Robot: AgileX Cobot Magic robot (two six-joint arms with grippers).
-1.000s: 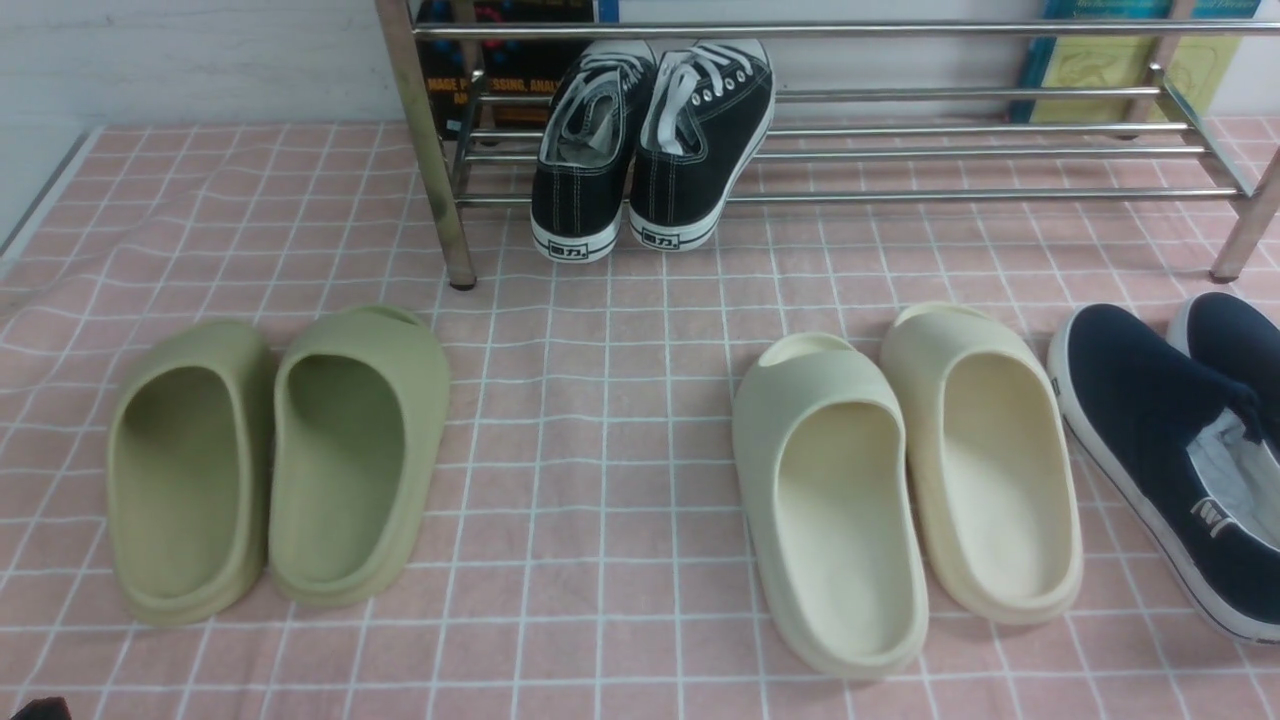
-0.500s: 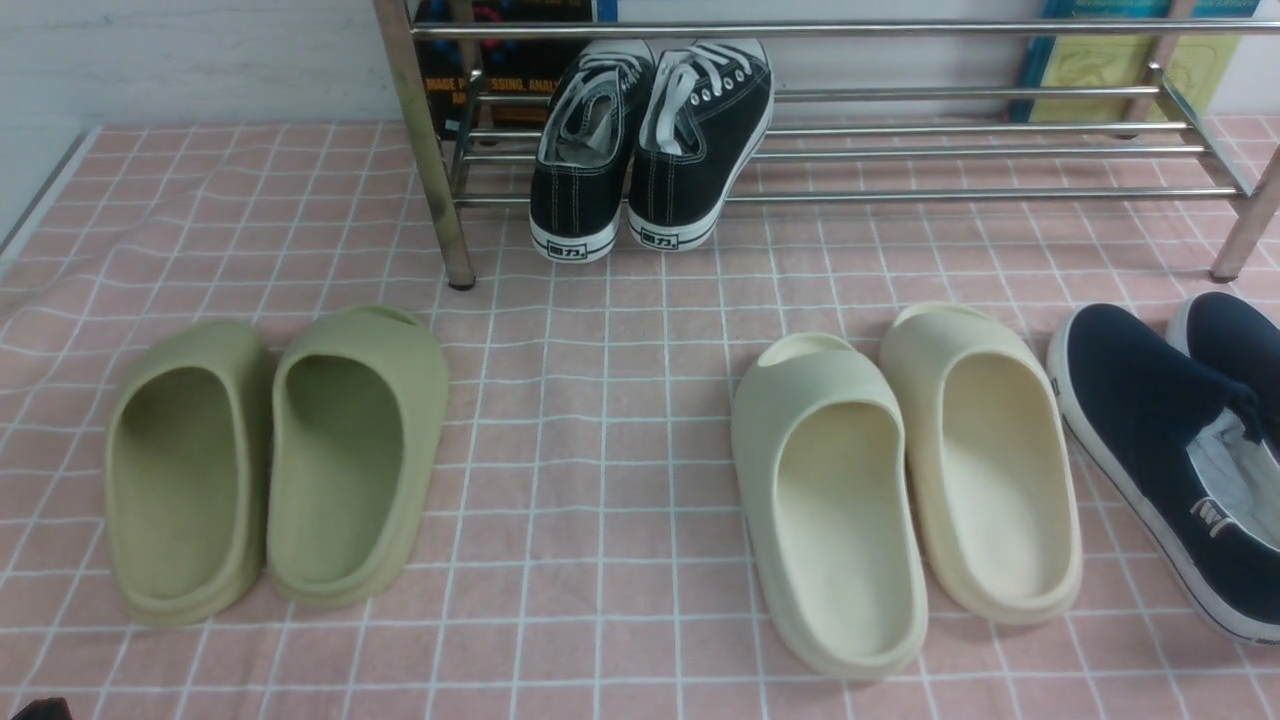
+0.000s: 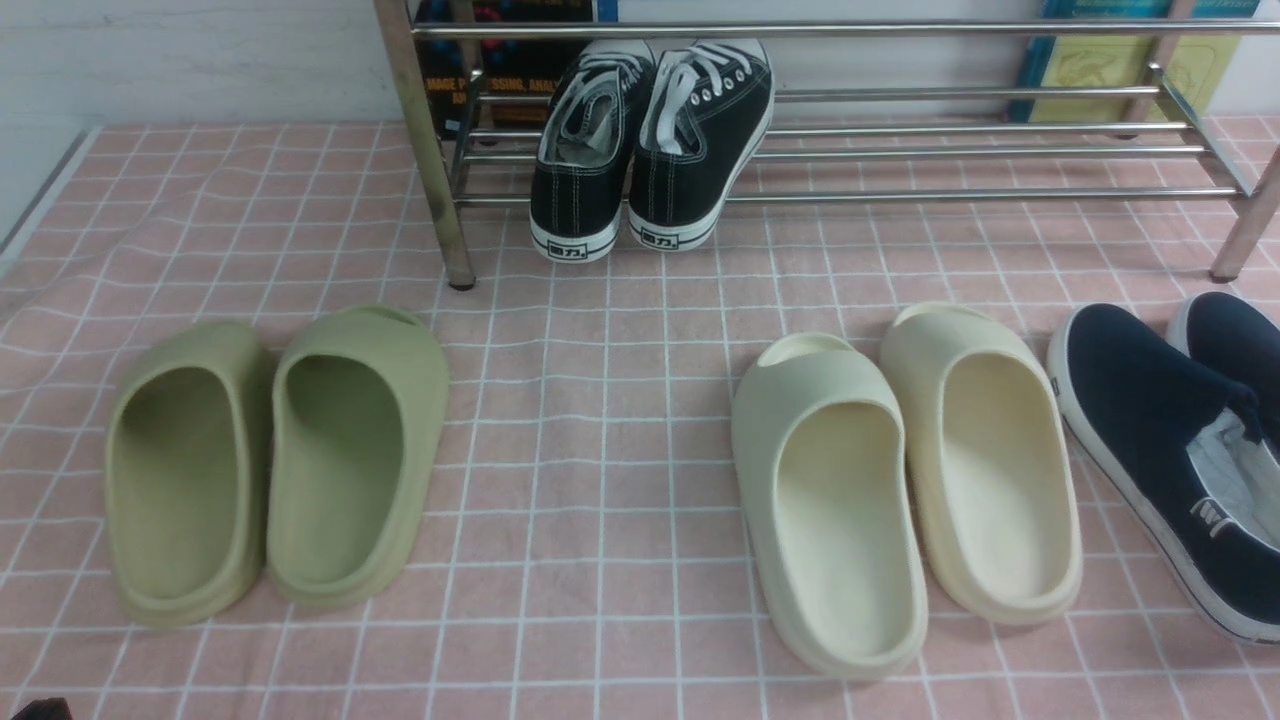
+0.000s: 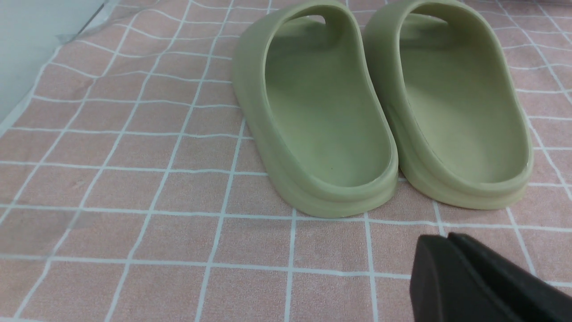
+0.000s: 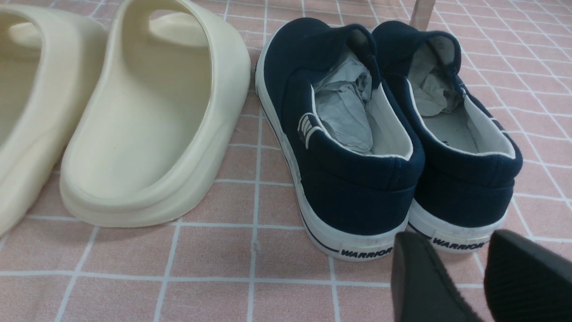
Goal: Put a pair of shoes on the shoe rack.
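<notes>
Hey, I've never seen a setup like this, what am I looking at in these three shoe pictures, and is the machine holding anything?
A two-armed robot took these. The wide picture looks forward from between its arms; the others come from cameras on its wrists.

On the pink checked cloth lie olive-green foam slides, cream foam slides and navy slip-on shoes. Two black canvas lace-up sneakers sit on the steel-tube shoe rack behind.

The black shapes are grippers: the left gripper looks shut, the right gripper open. Neither holds anything.
</notes>
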